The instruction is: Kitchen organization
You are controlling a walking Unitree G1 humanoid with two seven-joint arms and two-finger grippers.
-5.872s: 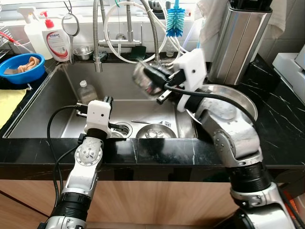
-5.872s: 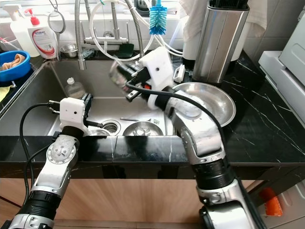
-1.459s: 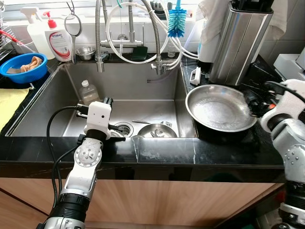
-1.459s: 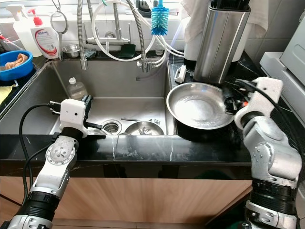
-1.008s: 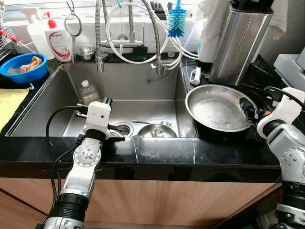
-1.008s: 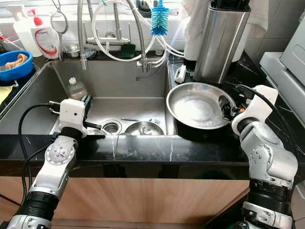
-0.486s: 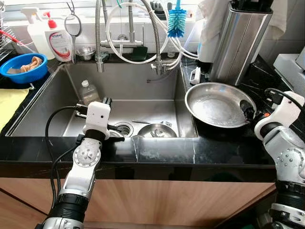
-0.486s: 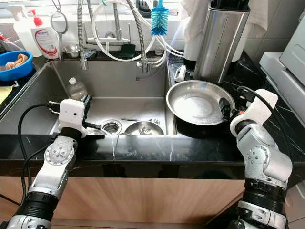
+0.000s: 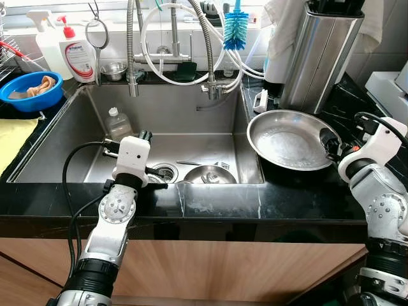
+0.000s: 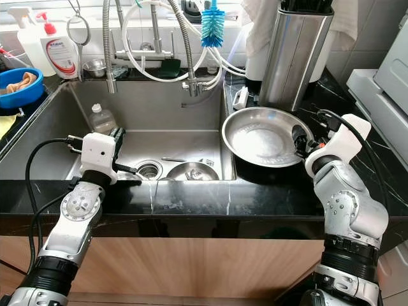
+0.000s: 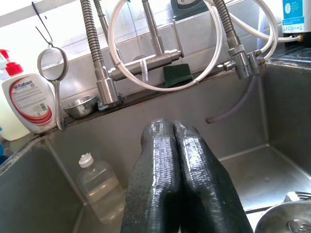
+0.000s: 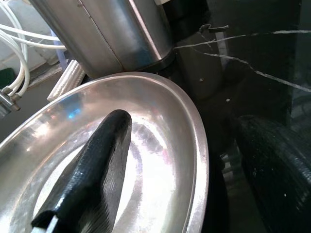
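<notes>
Right eye view: steel basin [image 10: 255, 131] newly tilted.

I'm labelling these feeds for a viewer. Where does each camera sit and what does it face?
Eye views: head, looking down at the sink; both arms show.
Left wrist: along the shut left pincer toward the faucet.
Right wrist: right pincer straddling the steel bowl rim.
All the views share steel sink hardware.
</notes>
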